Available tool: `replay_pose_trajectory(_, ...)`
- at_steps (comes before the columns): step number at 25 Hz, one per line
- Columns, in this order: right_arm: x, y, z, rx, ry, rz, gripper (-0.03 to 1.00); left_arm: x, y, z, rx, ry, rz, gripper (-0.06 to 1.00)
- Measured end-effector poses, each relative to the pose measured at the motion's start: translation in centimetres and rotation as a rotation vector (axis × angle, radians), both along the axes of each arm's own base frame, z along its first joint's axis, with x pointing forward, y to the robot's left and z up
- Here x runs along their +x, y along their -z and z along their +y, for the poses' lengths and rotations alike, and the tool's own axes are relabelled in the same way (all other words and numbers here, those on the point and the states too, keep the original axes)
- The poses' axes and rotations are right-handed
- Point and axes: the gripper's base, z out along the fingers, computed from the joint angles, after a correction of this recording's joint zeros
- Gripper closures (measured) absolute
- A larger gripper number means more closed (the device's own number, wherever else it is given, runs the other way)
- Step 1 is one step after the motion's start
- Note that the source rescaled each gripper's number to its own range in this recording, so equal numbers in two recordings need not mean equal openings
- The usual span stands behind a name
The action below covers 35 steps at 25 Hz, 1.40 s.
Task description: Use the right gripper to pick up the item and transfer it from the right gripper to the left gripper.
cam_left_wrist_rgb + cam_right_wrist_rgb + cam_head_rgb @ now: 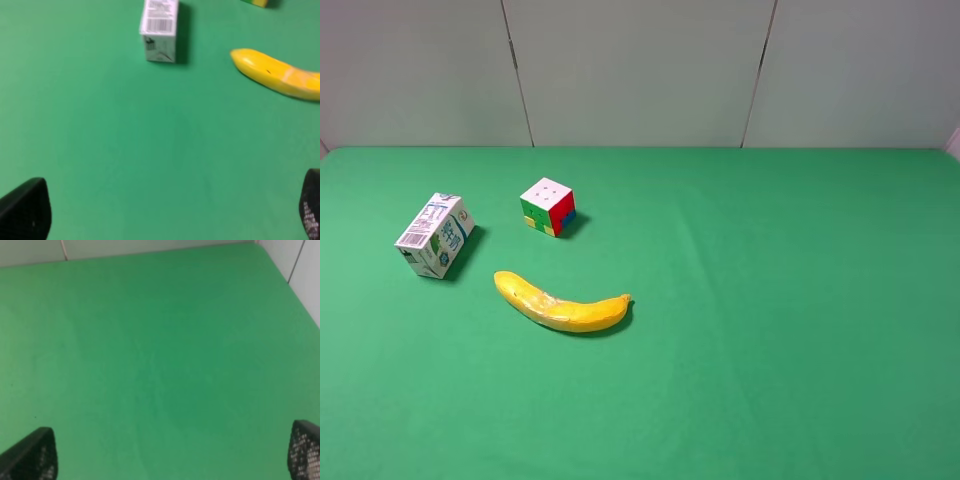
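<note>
Both grippers stand wide open on my wrist feeds, and neither holds anything. On the right wrist view I see the right gripper (172, 455) only as two black fingertips (31, 456) at the corners of the picture, with bare green table (160, 365) between them and a pale wall panel at one edge. No object shows on that feed, so the milk carton (435, 235) is well apart from the right gripper; from the high camera neither arm shows, so I cannot place the gripper against it more closely.

From the high camera the carton lies on its side on the left part of the table, just left of the puzzle cube (548, 207) and up and left of the banana (563, 305). All three sit apart from one another.

On the left wrist view the left gripper (167, 215) also shows only two dark fingertips (25, 212) far apart, hovering over bare cloth. The carton (160, 29) sits ahead of it, clear of the fingers, with the banana (277, 75) beside it.

The carton is a small white box with blue and green print on its side. A barcode and fine black text show on the upward face. Its end face, toward the left wrist camera, is white with a small dark mark. It looks undented.
</note>
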Motion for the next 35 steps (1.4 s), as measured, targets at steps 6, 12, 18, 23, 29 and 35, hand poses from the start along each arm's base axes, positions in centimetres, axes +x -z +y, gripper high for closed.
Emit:
replay_pose_trajectory(6,0.0,0.0,0.0,0.0,0.0,0.0,-0.03,-1.4,0.1,-0.2,0.001,0.061,-0.073,-0.05)
replay_pose_trajectory(12,0.0,0.0,0.0,0.0,0.0,0.0,-0.03,-2.0,2.4,-0.7,-0.032,0.066,-0.137,-0.05)
replay_pose_trajectory(18,0.0,0.0,0.0,0.0,0.0,0.001,-0.03,-2.0,4.2,-1.2,-0.045,0.098,-0.176,-0.06)
replay_pose_trajectory(23,0.0,0.0,0.0,0.0,0.0,0.001,-0.03,-1.9,4.2,-1.3,-0.045,0.106,-0.183,-0.06)
replay_pose_trajectory(29,0.0,0.0,0.0,0.0,0.0,0.001,-0.03,-2.0,4.2,-1.1,-0.033,0.128,-0.184,-0.06)
replay_pose_trajectory(35,0.0,0.0,0.0,0.0,0.0,0.001,-0.03,-2.0,4.2,-1.1,-0.032,0.127,-0.185,-0.06)
